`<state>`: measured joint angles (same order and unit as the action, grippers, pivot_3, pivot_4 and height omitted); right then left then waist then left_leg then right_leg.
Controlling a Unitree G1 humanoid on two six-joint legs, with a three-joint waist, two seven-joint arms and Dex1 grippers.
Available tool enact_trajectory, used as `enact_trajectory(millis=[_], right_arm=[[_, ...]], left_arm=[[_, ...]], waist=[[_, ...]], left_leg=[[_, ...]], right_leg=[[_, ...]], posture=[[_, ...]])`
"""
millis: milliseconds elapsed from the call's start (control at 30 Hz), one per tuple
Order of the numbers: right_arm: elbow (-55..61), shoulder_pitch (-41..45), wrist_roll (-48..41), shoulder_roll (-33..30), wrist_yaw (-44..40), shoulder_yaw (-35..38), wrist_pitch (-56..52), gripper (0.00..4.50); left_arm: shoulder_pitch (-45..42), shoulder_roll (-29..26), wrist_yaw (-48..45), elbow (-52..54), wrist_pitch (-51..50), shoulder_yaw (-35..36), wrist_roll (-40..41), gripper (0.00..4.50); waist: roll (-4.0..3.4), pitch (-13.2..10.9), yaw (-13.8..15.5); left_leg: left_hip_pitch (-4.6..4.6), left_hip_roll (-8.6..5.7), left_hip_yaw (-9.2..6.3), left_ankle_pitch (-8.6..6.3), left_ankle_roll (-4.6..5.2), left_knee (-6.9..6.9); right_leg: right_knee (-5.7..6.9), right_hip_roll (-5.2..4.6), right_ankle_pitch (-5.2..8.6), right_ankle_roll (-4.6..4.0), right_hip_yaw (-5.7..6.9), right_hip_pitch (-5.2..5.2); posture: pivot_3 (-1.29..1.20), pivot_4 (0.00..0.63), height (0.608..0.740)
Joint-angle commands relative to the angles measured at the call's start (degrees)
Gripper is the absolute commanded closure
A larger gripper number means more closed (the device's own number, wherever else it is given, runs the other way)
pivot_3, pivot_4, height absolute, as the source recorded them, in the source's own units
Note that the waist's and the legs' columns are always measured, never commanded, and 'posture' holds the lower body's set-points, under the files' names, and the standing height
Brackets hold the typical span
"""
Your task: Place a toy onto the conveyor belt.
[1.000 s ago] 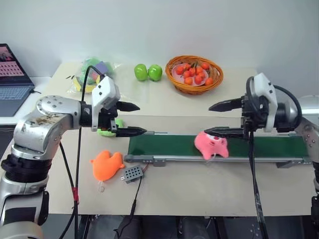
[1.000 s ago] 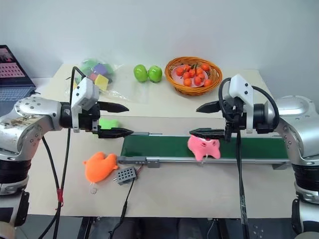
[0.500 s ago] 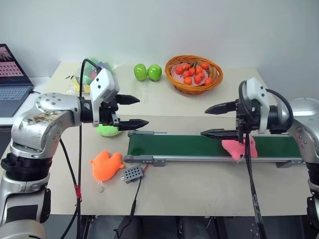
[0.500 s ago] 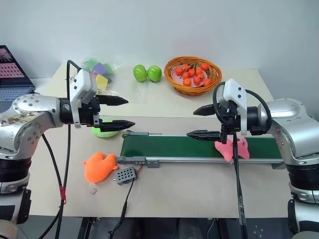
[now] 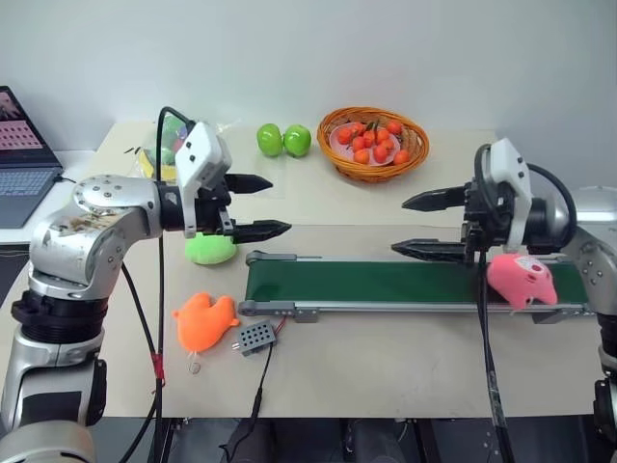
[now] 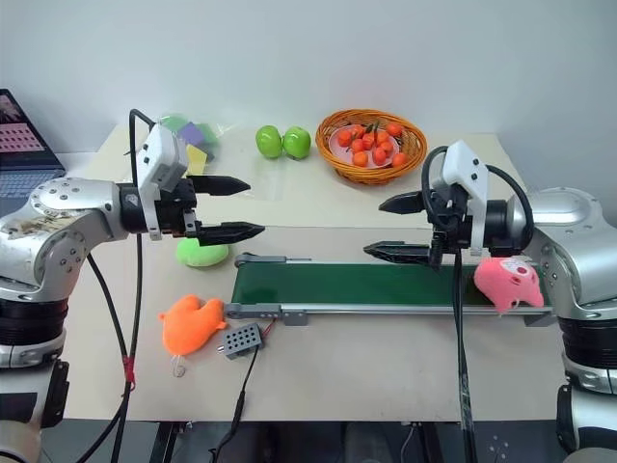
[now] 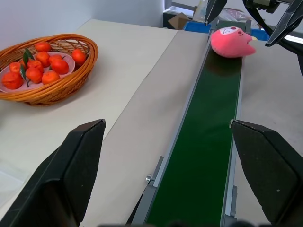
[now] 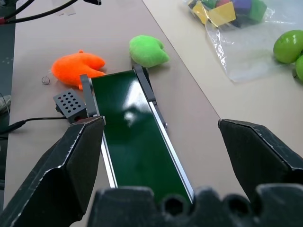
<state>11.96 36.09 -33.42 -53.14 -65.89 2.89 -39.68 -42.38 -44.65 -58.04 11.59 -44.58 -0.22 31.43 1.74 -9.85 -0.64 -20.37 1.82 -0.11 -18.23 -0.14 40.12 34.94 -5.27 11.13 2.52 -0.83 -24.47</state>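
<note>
The pink toy (image 5: 521, 279) lies on the dark-green conveyor belt (image 5: 386, 283) at its right end, just beside the right pincer (image 5: 421, 226), which hangs above the belt with its two fingers spread apart and nothing between them. The left pincer (image 5: 268, 205) hovers above the desk (image 5: 386, 357) near the belt's left end, also spread wide and empty. A lime-green plush (image 5: 210, 248) and an orange plush (image 5: 204, 320) rest on the desk to the left of the belt.
</note>
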Motion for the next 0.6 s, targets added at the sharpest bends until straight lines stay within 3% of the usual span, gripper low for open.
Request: enact_trajectory(millis=[33, 600], right_arm=[[2.0, 0.4, -1.8, -0.4, 0.6, 2.6, -0.6, 0.0], [2.5, 0.7, -3.5, 0.0, 3.0, 3.9, -1.1, 0.0]], left_arm=[[-1.8, -0.2, -0.4, 0.1, 1.7, 0.1, -0.6, 0.01], [-5.3, 1.0, -1.8, -3.3, 3.6, -1.7, -2.8, 0.01]], waist=[[0.0, 0.0, 0.0], [0.0, 0.0, 0.0]], left_leg=[[0.0, 0.0, 0.0, 0.0, 0.0, 0.0], [-0.01, 0.0, 0.0, 0.0, 0.0, 0.0]], right_leg=[[0.0, 0.0, 0.0, 0.0, 0.0, 0.0], [0.0, 0.0, 0.0, 0.0, 0.0, 0.0]], posture=[[0.0, 0.15, 0.738], [0.0, 0.15, 0.738]])
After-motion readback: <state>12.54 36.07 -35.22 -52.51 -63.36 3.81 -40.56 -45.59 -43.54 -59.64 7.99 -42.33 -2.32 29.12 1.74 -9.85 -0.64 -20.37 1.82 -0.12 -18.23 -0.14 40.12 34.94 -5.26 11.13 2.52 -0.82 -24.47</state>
